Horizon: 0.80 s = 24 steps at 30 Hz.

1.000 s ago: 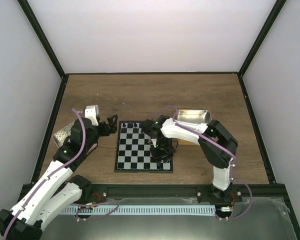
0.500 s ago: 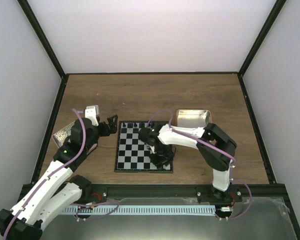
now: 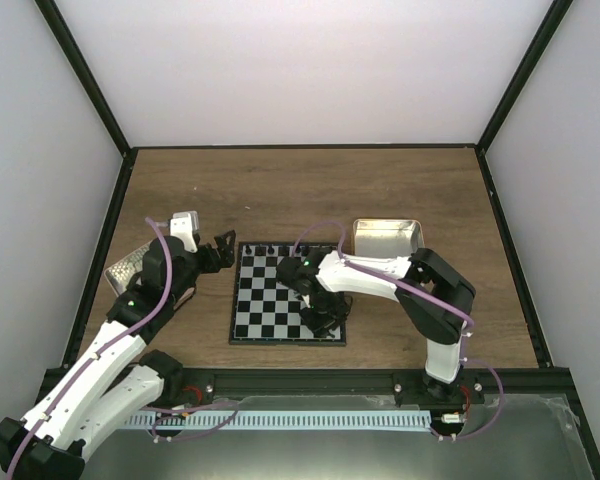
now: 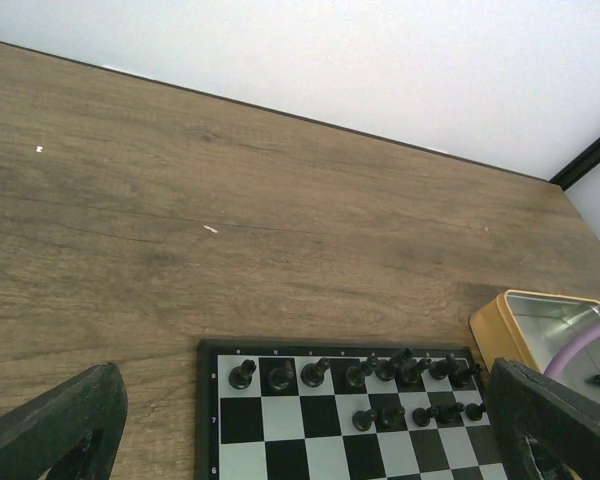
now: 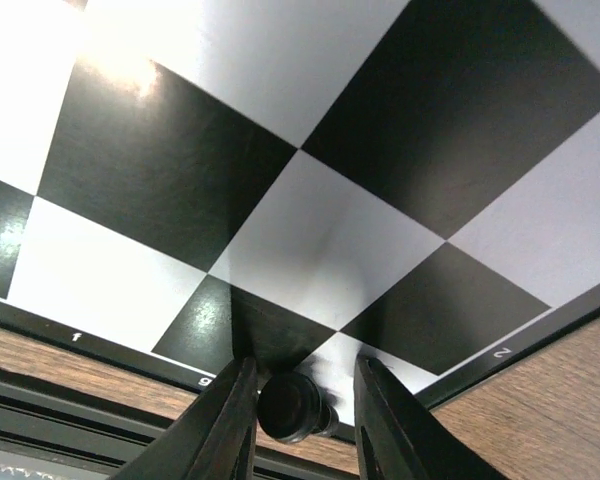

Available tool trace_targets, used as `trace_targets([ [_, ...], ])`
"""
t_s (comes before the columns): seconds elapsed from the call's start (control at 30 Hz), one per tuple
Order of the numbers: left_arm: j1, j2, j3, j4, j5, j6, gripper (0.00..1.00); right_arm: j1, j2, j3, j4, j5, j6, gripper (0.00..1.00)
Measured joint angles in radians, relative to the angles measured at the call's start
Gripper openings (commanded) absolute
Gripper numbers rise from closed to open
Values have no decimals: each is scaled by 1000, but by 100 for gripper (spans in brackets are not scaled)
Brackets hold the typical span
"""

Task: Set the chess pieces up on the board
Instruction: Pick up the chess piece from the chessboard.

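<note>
- Setting: one wooden table [image 3: 280,190] enclosed by plain white walls [image 3: 300,70] with black frame edges.
- Arms: two white arms rise from the near edge, each trailing one purple cable.
- One chessboard [image 3: 270,300] lies flat on the table between the arms, toward the near side. Its checks are black and pale silver-grey inside a thin black rim.
- One metal tin [image 3: 384,222] with tan sides sits near the board's far right corner, a little apart from it.
- Chess pieces [image 4: 280,377], all black, stand on the board's two farthest rows.
  - Far row: about eight. Three at the left are spaced apart and the rest are crowded toward the right.
  - Next row: about five, all on the right half.
  - The crowded ones cannot be counted exactly.
- Left gripper [image 3: 222,250]: it hovers just off the board's far left corner with its jaws spread as wide as they go, holding nothing.
- Right gripper [image 5: 302,385]: it is lowered over the board's near right corner.
  - Its two black fingers [image 5: 225,430] stand close on either side of one black piece [image 5: 292,405] at the corner light square.
  - The jaws are narrow around the piece. Whether they are pinching it cannot be told.
</note>
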<state>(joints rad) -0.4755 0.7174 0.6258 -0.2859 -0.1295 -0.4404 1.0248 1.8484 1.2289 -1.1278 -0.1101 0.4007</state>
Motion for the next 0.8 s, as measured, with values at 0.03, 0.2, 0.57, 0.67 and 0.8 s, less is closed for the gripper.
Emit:
trace_targets([
  [0.03, 0, 0, 0, 0, 0, 0, 100, 0, 0, -1, 2, 6, 0, 27],
  [0.2, 0, 1, 0, 0, 0, 0, 100, 0, -6, -6, 12, 33, 4, 27],
  [0.57, 0, 1, 0, 0, 0, 0, 100, 0, -34, -41, 32, 50, 8, 16],
  [0.67, 0, 1, 0, 0, 1, 0, 100, 0, -40, -46, 36, 55, 18, 14],
  [0.8, 0, 1, 0, 0, 7, 0, 100, 0, -44, -47, 48, 73, 42, 13],
])
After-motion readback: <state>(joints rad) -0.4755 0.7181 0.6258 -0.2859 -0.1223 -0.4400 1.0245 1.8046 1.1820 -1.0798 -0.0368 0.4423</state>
